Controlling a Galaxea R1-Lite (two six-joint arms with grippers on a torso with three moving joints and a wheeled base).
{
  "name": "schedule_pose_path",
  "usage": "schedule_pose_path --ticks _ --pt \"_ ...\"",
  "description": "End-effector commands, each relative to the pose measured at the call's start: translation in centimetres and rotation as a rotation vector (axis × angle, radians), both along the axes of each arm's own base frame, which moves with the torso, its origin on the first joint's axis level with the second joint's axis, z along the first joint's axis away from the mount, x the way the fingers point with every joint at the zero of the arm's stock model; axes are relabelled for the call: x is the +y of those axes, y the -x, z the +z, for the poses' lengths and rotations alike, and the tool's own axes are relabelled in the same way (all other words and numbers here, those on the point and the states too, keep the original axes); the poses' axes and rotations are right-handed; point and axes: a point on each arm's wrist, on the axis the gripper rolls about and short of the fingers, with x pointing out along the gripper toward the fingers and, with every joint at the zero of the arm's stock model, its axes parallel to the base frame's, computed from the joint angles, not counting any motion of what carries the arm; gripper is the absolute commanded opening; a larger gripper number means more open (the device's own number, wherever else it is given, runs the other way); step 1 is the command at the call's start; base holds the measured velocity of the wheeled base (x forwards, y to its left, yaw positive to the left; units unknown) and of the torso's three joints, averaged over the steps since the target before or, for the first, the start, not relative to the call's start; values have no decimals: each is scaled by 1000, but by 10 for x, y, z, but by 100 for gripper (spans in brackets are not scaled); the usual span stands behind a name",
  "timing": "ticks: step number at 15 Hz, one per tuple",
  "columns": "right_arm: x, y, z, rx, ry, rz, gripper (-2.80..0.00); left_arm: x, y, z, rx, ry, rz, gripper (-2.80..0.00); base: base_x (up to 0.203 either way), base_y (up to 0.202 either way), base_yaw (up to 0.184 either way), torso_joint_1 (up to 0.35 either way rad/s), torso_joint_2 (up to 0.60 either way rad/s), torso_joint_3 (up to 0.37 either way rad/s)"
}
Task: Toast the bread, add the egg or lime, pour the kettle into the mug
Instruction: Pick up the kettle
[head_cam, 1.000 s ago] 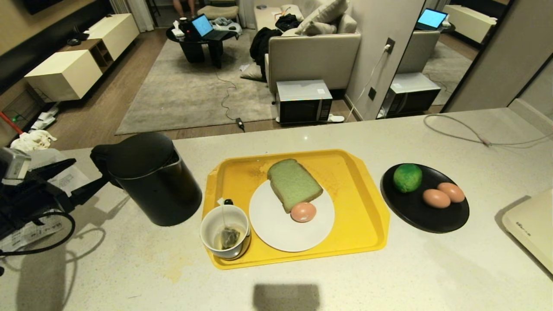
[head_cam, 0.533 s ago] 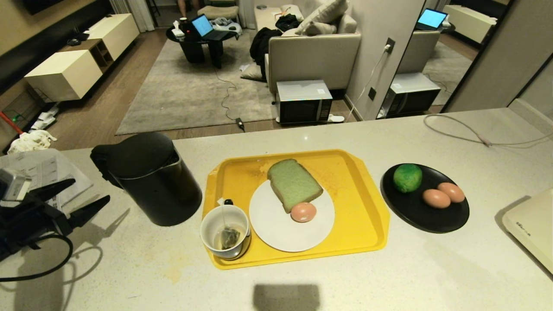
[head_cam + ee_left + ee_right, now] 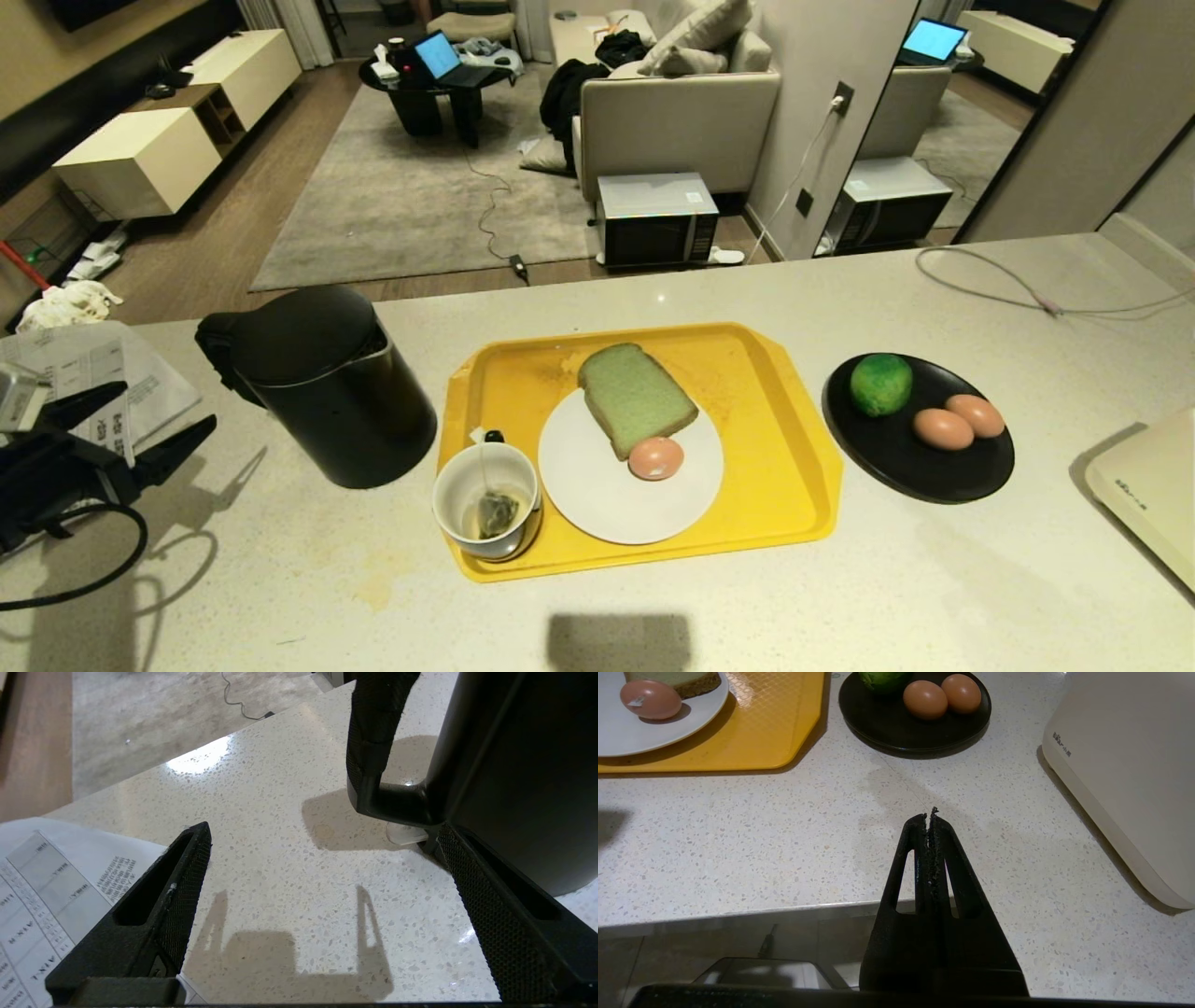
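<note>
1. Already done: the bread [image 3: 637, 397] lies on the white plate [image 3: 597, 504] in the middle of the yellow tray [image 3: 784, 439], with one egg [image 3: 655, 458] touching its near corner; whether the slice is toasted cannot be told from its pale green face.
2. Spare items: the lime [image 3: 880, 384] and two more eggs [image 3: 960, 422] sit on a black plate [image 3: 934, 476] just beside the tray's right edge, untouched.
3. Pouring, judged not settled: the mug [image 3: 486, 501] stands in the tray's near left corner with a tea bag [image 3: 497, 512] inside; water in it cannot be made out.
4. The kettle [image 3: 327, 387] stands upright on the counter [image 3: 934, 579], lid on, just beside the tray's left edge.
5. The left gripper [image 3: 126, 425] hangs over the counter's left edge beside a printed sheet [image 3: 89, 359], fingers spread wide and empty, apart from the kettle's handle [image 3: 373, 742].
6. The right gripper [image 3: 928, 816] rests over the counter's near edge, fingers pressed together on nothing.
</note>
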Motion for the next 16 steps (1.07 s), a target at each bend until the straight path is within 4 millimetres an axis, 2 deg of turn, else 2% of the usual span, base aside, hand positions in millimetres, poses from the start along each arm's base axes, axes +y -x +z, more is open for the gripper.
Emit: schedule_pose_path --ticks 1,4,6,10,16 --pt "0 0 0 2 0 0 -280 1 -2 3 -14 39 -9 0 0 0 0 0 0 0" --pt "0 0 0 2 0 0 -280 -3 -6 14 -57 153 -124 0 0 0 0 0 0 0" --pt "0 0 0 2 0 0 -280 -3 -6 13 -43 155 -202 0 0 0 0 0 0 0" --pt "0 0 0 2 0 0 -280 1 -9 16 -60 136 -198 0 0 0 0 0 0 0" --pt "0 0 0 2 0 0 -280 22 -24 16 -87 120 -160 0 0 0 0 0 0 0"
